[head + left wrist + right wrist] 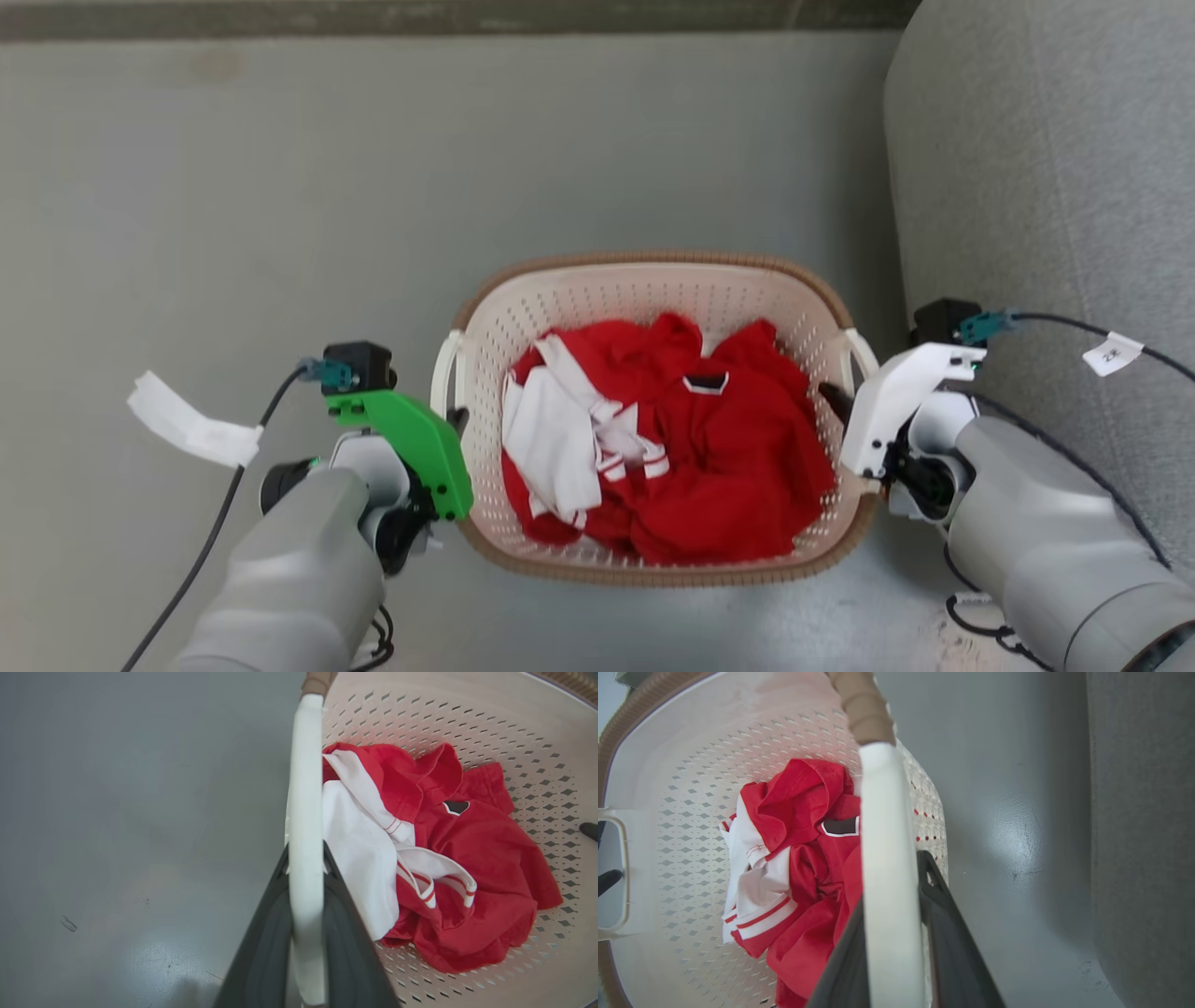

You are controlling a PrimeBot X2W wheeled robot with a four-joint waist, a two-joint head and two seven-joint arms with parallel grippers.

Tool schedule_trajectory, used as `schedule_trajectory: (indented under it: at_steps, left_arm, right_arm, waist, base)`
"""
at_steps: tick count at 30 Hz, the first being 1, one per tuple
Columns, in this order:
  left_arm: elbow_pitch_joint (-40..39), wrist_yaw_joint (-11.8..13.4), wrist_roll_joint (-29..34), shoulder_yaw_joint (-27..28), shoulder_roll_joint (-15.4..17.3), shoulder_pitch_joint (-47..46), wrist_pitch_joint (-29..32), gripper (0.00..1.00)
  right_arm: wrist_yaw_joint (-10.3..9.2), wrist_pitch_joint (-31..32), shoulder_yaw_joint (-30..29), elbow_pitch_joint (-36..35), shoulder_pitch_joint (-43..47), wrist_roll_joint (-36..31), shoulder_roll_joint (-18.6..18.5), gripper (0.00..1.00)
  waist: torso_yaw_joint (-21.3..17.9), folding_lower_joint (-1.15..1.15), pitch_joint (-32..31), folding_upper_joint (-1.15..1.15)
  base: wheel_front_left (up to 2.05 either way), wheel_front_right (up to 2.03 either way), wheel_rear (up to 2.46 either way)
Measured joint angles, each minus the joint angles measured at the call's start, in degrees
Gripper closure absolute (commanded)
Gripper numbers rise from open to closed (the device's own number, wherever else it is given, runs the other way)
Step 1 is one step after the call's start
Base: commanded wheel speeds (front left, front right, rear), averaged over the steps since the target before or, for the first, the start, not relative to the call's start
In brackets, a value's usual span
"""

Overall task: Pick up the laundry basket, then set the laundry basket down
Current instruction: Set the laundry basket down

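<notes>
The laundry basket [653, 261], cream perforated plastic with a brown woven-look rim, sits in the middle of the head view and holds red and white clothes [672, 448]. My left gripper [456, 420], under its green cover, is at the basket's left handle [444, 373]. In the left wrist view that white handle [306, 788] runs between the two dark fingers [266, 933], which are shut on it. My right gripper [836, 401] is shut the same way on the right handle [882, 835], with a finger [943, 914] on each side. Whether the basket touches the floor cannot be told.
A grey upholstered seat [1046, 168] rises close on the right, just beyond my right arm. Grey floor [280, 187] stretches to the left and ahead up to a dark wall base [467, 17]. A white tag [191, 425] hangs from the left arm's cable.
</notes>
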Motion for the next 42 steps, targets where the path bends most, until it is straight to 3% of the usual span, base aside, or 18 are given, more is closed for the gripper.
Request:
schedule_trajectory:
  at_steps: [28,42]
  left_arm:
    - [-2.0,5.1,2.8,-1.1,0.1,-9.2,-10.4,1.0]
    - [-2.1,6.9,2.9,-2.0,0.2,-10.6,-12.7,1.0]
  right_arm:
    - [-0.01,-10.1,0.9,-6.4,-7.7,0.0,-3.6,1.0]
    - [-0.02,-14.0,2.2,-8.4,-7.8,1.3,-4.2,1.0]
  waist:
    - [-0.6,0.01,20.0,0.0]
    - [-0.5,0.01,26.0,0.0]
  base:
    - [0.0,0.0,0.0]
    - [0.0,0.0,0.0]
